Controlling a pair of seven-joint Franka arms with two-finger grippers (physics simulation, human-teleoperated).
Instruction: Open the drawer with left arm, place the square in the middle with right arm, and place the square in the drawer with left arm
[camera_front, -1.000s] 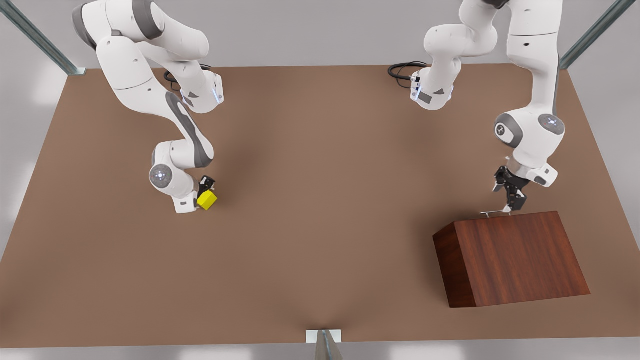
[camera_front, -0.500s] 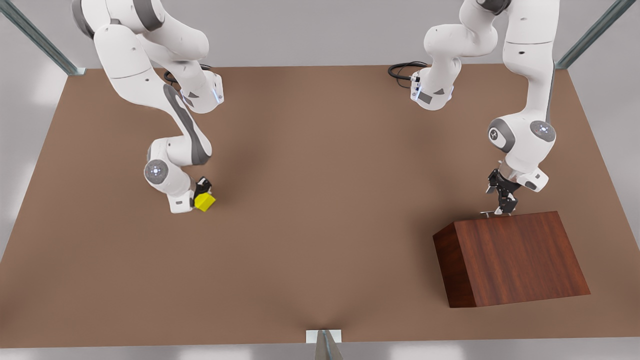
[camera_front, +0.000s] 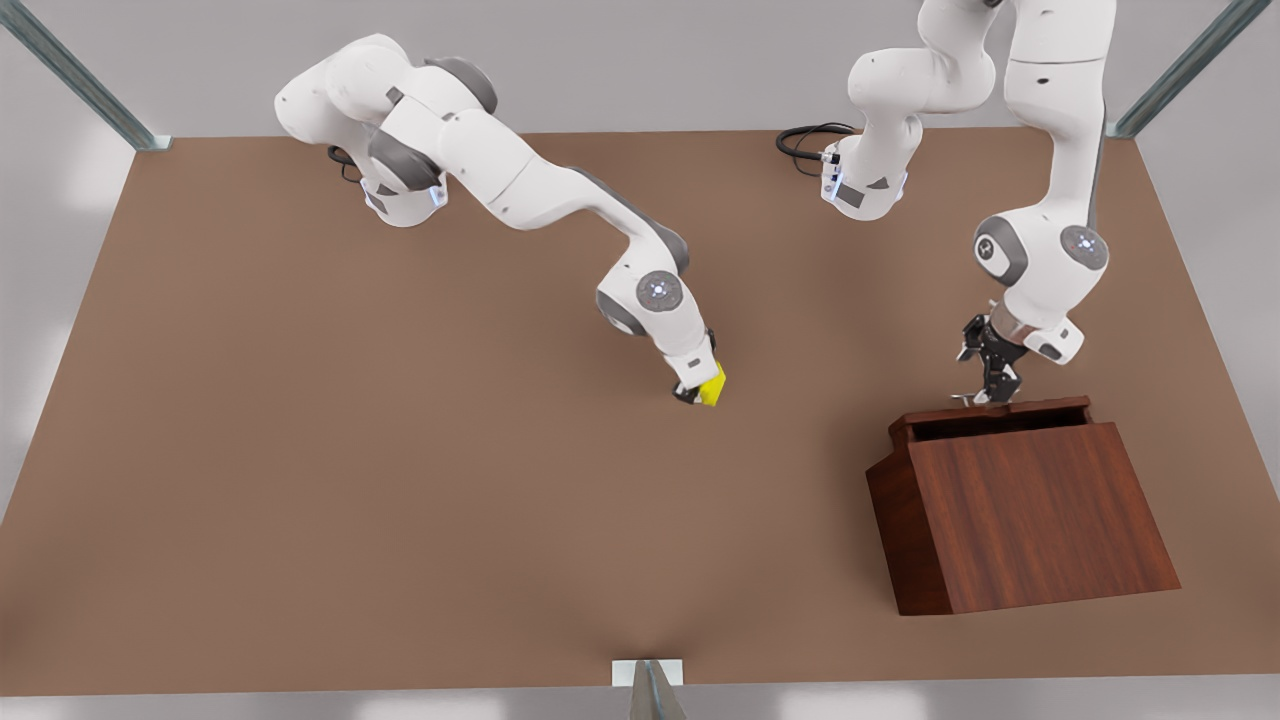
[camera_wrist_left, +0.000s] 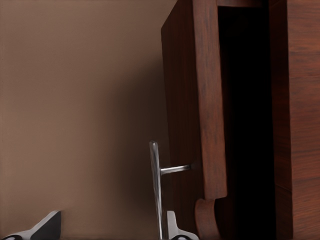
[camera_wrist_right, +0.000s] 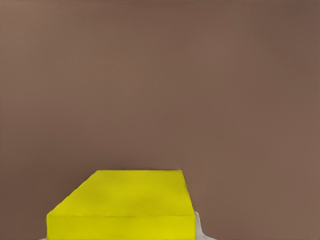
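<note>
Now, in the front view, the right gripper (camera_front: 700, 388) pinches the square (camera_front: 713, 385) over the middle (camera_front: 560, 420); the left gripper (camera_front: 985, 392) is at the handle (camera_front: 962, 399) of the partly open drawer (camera_front: 990, 412). In the left wrist view, its fingers (camera_wrist_left: 172, 227) stand spread around the handle (camera_wrist_left: 156, 185). In the right wrist view, the square (camera_wrist_right: 125, 207) sits between the fingers.

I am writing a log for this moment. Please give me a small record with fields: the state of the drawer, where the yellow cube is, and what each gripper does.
drawer: partly open, a dark gap shows behind its front
handle: thin silver bar, at the left gripper
left gripper: at the handle; grip state unclear
square: yellow, held near the table's middle
right gripper: shut on the square
table: plain brown
</note>
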